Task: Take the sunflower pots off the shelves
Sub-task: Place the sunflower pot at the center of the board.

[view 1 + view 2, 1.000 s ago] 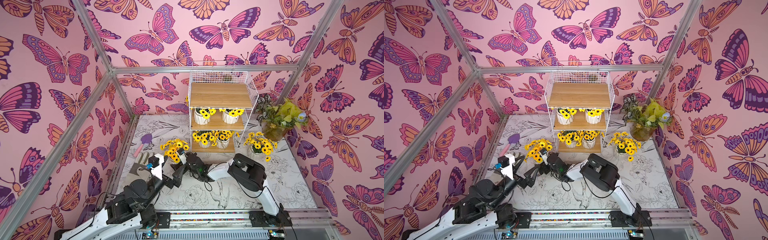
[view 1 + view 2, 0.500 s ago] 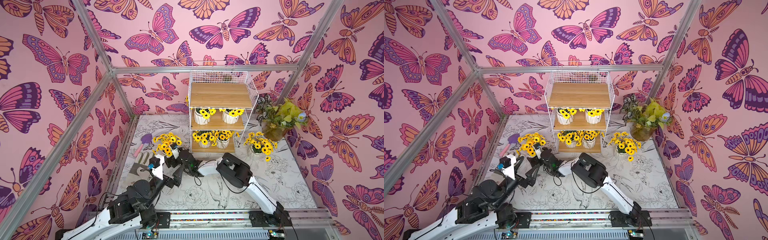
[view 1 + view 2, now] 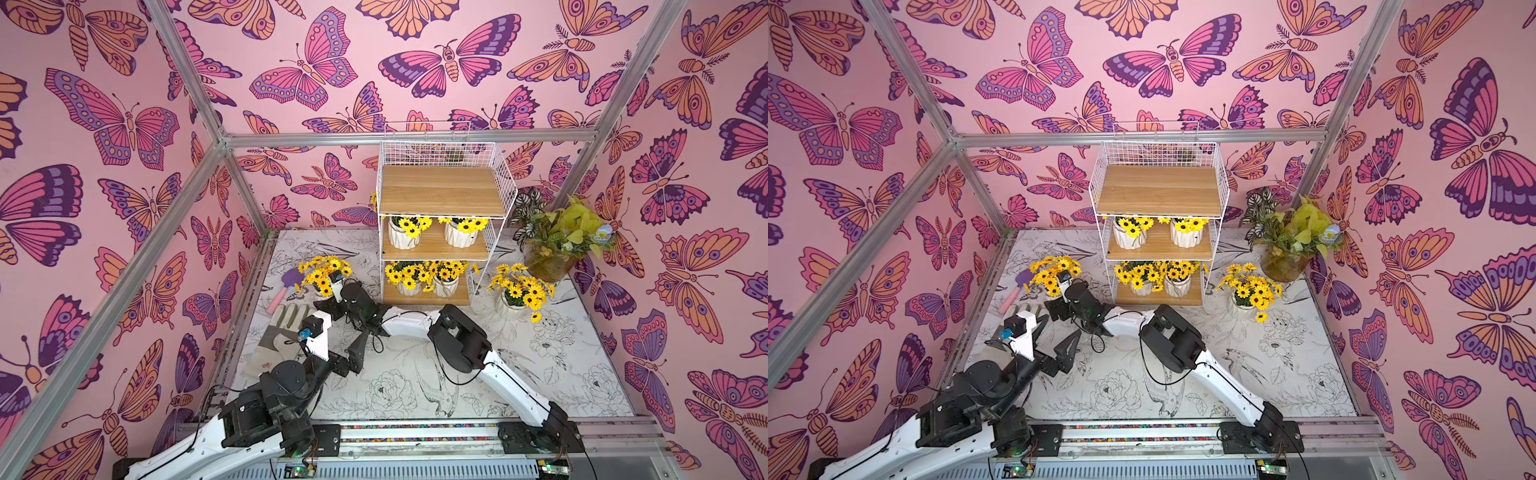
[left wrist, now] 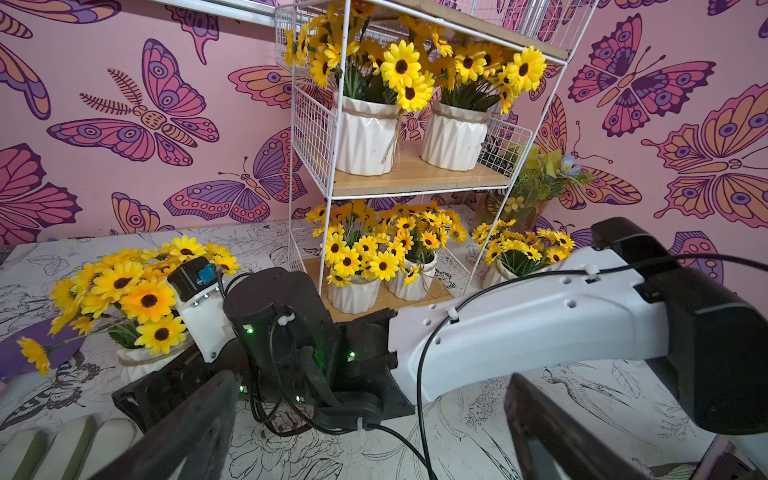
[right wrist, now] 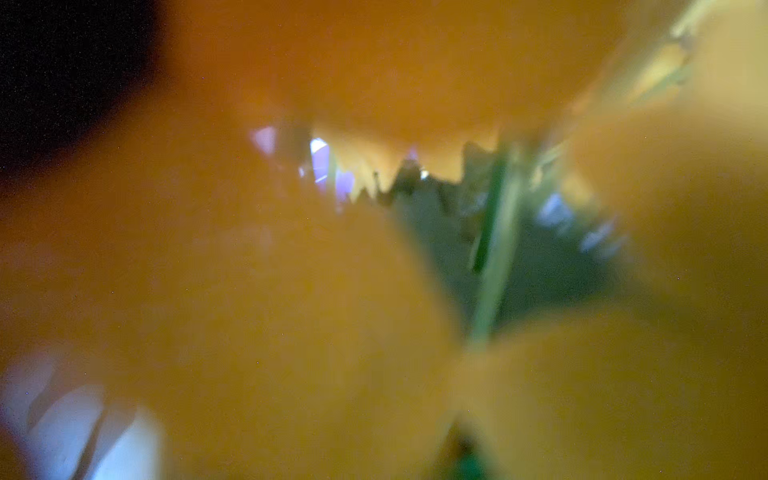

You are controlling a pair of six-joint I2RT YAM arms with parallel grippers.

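counter (image 3: 519, 374) | shelves (image 3: 440, 191) at 12 o'clock, four sunflower pots (image 3: 401, 239) aboard | freed pot (image 3: 517, 291) at 2 o'clock | second pot (image 3: 322, 276) at 10 o'clock, right gripper (image 4: 158, 386) at its base, grip cannot be told | step judged set-down; next: release, back out | left gripper (image 4: 370, 386) splayed, empty

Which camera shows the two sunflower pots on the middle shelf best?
The left wrist view: both pots show whole, side-on. In both top views the top board partly covers them. Right wrist: blurred petals only.
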